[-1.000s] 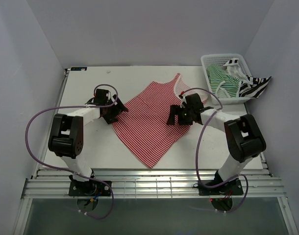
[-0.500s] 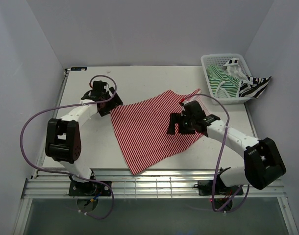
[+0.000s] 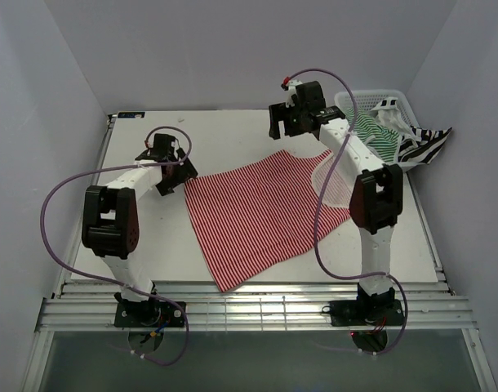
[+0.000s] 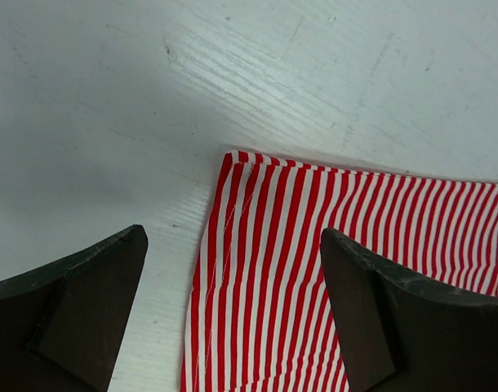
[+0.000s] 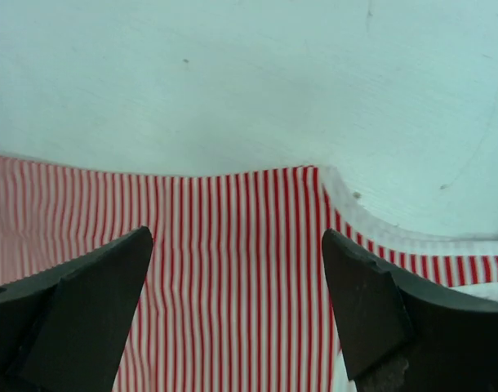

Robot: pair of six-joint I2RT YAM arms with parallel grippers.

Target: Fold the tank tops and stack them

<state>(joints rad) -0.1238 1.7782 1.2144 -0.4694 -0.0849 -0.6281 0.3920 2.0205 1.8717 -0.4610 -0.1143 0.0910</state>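
The red-and-white tank top (image 3: 261,212) lies spread flat in the middle of the table. My left gripper (image 3: 172,170) is open and empty over its far left corner; the left wrist view shows that corner (image 4: 265,245) between the fingers (image 4: 77,302). My right gripper (image 3: 286,129) is open and empty, raised above the top's far edge; the right wrist view shows the striped cloth (image 5: 233,253) and its white trim (image 5: 347,220) below. The green-and-white top (image 3: 367,135) lies in the basket. The black-and-white top (image 3: 424,145) hangs over the basket's near right rim.
The white lattice basket (image 3: 371,95) stands at the table's far right corner. Purple cables loop from both arms, the right one over the top's right side. White walls close in the table on three sides.
My right arm has swung from the top's right side up to its far edge and risen. The left gripper has stayed at the far left corner. The top lies flatter.
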